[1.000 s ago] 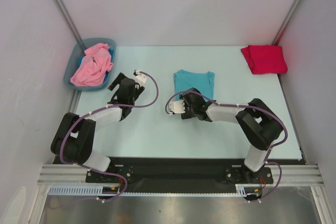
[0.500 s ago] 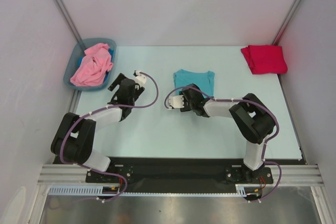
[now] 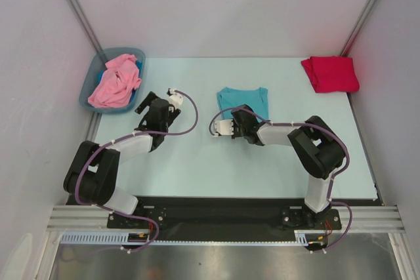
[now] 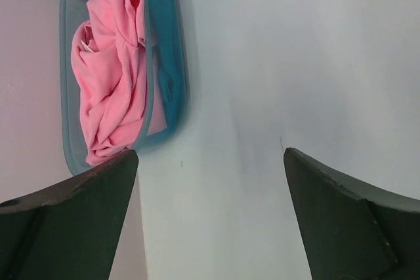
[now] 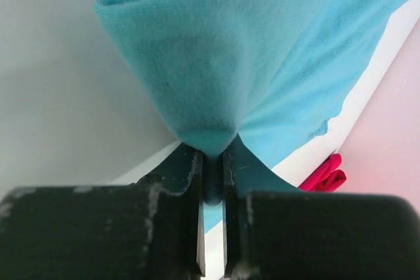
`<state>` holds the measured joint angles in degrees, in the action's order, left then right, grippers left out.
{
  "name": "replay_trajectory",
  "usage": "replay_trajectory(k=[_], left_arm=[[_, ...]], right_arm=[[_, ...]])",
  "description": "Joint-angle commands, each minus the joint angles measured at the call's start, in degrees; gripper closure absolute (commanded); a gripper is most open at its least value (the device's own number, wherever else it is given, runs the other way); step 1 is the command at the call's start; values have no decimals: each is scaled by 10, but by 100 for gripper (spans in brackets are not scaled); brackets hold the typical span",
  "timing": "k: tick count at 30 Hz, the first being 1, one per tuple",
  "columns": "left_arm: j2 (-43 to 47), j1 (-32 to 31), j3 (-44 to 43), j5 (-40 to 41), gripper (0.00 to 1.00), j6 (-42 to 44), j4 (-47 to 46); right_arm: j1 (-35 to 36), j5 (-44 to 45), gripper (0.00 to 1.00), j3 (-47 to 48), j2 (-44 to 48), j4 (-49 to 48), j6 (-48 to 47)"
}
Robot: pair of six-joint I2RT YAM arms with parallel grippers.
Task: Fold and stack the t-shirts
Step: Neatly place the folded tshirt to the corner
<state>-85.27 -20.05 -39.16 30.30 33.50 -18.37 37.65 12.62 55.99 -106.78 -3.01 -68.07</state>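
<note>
At table [image 3: 197,155] centre: teal t-shirt [image 3: 244,100], edge clamped in right gripper [image 5: 211,155] | left gripper [image 4: 210,155] spread, empty, near bin [image 4: 170,63] | pink t-shirt [image 4: 111,90] in bin, label [image 4: 85,44] unreadable | red t-shirt [image 3: 330,73] folded, far-right corner.

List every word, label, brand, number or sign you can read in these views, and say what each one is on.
No text can be read in any view.
The pink t-shirt in the plastic bin shows a small white tag, too small to read.
The teal t-shirt and the red t-shirt show no print.
</note>
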Motion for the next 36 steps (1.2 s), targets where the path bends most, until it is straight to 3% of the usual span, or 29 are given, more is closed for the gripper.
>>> replay_trajectory(k=[1, 16, 29, 36], left_arm=[[10, 5, -3, 5, 0, 4, -19], [13, 5, -1, 5, 0, 3, -18], [13, 5, -1, 3, 0, 2, -15], [12, 5, -2, 4, 0, 2, -15]], right_arm=[[-12, 15, 100, -8, 9, 68, 13], [-71, 120, 100, 45, 102, -33, -55], [-200, 113, 100, 98, 72, -250, -157], [-273, 87, 100, 160, 23, -316, -181]])
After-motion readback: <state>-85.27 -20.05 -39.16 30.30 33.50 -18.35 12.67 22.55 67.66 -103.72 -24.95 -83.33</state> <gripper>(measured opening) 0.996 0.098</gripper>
